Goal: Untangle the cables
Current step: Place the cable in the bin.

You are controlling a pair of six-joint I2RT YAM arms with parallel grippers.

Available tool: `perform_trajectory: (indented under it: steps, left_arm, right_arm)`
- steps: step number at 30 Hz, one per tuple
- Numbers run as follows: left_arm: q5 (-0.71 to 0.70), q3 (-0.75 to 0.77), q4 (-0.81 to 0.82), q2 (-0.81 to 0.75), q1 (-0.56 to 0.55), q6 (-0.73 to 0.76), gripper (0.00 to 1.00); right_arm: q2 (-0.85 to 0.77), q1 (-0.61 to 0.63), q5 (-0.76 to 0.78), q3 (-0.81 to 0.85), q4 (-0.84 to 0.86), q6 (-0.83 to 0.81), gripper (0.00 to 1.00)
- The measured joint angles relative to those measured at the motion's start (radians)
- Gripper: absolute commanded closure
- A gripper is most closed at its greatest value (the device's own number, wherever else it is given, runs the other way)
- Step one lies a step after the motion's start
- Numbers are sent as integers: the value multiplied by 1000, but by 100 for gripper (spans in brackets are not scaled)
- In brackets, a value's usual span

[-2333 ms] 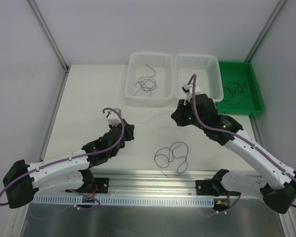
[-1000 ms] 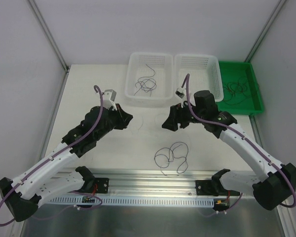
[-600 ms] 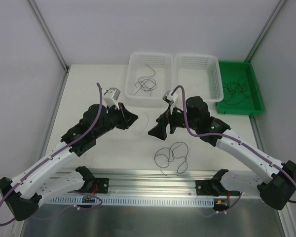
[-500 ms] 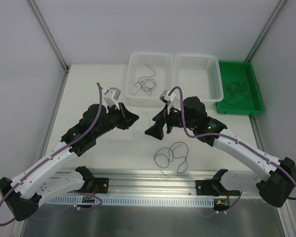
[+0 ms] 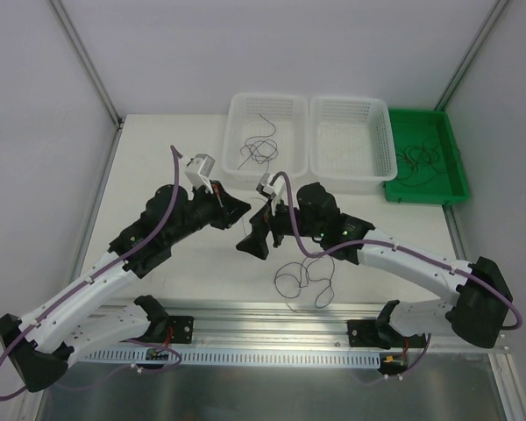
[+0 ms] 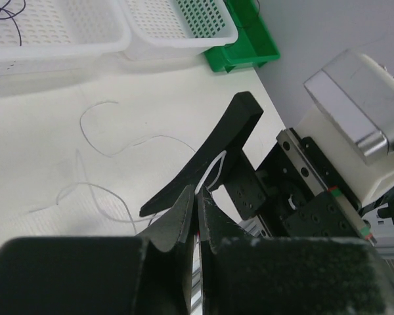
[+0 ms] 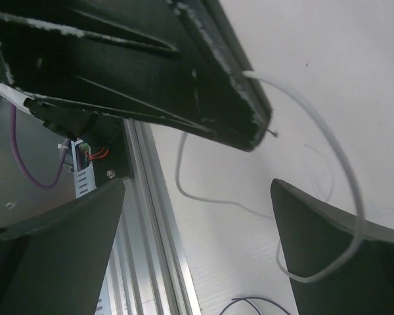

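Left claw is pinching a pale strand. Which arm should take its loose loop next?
Right, probably. The right claw stands open just ahead of the shut left claw, and the pale strand loops from that tip across the right claw's gap. The left is occupied holding it.

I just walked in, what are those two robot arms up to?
The left gripper is shut on a thin pale wire over the white table. The right gripper hangs open next to it, with that wire looping in front of it, not gripped. A tangle of thin dark wires lies untouched nearby. More dark wires sit in a white plastic basket and a green tray.
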Motion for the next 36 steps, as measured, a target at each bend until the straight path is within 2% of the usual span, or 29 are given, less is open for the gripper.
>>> perform_trajectory:
  steps: [2, 3, 5, 6, 8, 9, 13, 16, 18, 19, 22, 23, 25, 26, 29, 33, 36]
  left_arm:
    - [-3, 0, 10, 3, -6, -8, 100]
    - [-5, 0, 13, 5, -7, -13, 100]
    - [-15, 0, 19, 9, -13, -26, 100]
    - [-26, 0, 22, 10, -14, -31, 100]
    - [-53, -1, 29, 9, -19, -46, 100]
    - [-68, -4, 33, 5, -19, -54, 100]
    - [-125, -26, 33, -18, -19, -76, 100]
    - [-139, -31, 34, -19, -19, -84, 100]
    - [-142, -33, 33, -18, -19, -84, 92]
    - [-146, -34, 33, -18, -19, -84, 78]
    - [-158, -35, 33, -18, -19, -75, 58]
    - [-159, -35, 33, -19, -19, -73, 47]
    - [-160, -35, 32, -21, -19, -60, 36]
    - [-161, -35, 32, -24, -19, -55, 27]
    - [-161, -35, 29, -50, -19, -38, 12]
    - [-168, -45, 29, -121, -19, -8, 1]
    - [-186, -85, 30, -177, -19, 9, 1]
  right_arm:
    - [6, 20, 8, 0, 9, -3, 12]
    - [10, 28, 11, 1, 13, -6, 22]
    - [20, 40, 21, 1, 16, -10, 35]
    - [25, 44, 26, 1, 20, -11, 48]
    - [31, 46, 39, 1, 23, -11, 59]
    - [32, 47, 47, 1, 22, -10, 70]
    - [32, 47, 77, 1, 23, -13, 98]
    - [31, 47, 98, 1, 16, -16, 99]
    - [30, 47, 113, 1, 7, -20, 99]
    - [29, 47, 119, 1, -2, -25, 99]
    - [19, 41, 147, 2, -38, -38, 99]
    - [15, 35, 154, 2, -53, -42, 99]
    - [1, 13, 167, 3, -85, -47, 99]
    - [-7, -3, 177, 4, -105, -50, 99]
    - [-31, -57, 225, 36, -198, -65, 99]
    - [-56, -143, 304, 144, -343, -92, 99]
    - [-66, -241, 373, 274, -441, -113, 99]
